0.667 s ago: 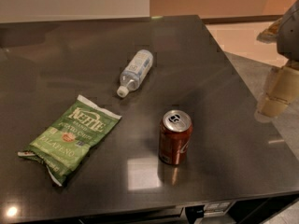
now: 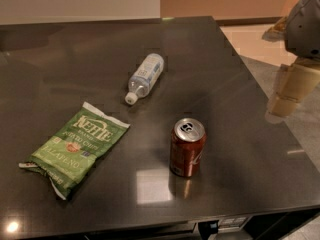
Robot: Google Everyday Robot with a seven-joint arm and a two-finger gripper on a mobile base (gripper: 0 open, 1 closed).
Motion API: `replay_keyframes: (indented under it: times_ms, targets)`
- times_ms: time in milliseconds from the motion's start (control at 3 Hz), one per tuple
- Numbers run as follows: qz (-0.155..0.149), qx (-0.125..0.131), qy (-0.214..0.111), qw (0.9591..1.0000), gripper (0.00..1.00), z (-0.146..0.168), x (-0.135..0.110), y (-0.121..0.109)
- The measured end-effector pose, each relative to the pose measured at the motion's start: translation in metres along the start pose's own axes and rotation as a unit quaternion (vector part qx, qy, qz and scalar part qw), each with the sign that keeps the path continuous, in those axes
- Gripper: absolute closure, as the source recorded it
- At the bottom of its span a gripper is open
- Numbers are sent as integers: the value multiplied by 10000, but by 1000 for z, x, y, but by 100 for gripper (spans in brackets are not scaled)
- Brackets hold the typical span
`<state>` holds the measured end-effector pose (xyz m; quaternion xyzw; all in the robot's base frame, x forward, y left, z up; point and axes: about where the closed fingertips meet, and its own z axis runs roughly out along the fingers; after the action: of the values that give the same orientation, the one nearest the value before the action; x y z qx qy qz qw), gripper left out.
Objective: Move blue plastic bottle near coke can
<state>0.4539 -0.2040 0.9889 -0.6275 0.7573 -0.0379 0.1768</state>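
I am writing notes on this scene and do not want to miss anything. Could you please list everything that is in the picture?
bottle: 1, clear pale blue with white cap, lying on its side, middle of the table toward the back
can: 1, red-brown with silver top, upright, front of the table, apart from the bottle
chip bag: 1, green, lying flat, front left
table: 1, dark grey, bears all three things
gripper: 1, grey and beige, over the table's right edge, touching none of the things

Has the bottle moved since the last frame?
No. The bottle lies on its side where it did, behind and left of the can. The gripper hangs past the table's right edge, well clear of the bottle.
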Motion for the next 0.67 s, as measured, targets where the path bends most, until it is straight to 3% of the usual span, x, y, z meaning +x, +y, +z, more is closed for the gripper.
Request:
replay_keyframes:
  times_ms: [333,667]
  targets:
    - [-622,-257,-269,9974,0,23,-25,-30]
    - [-1219,-374,-545,9903,0,45,-52,-62]
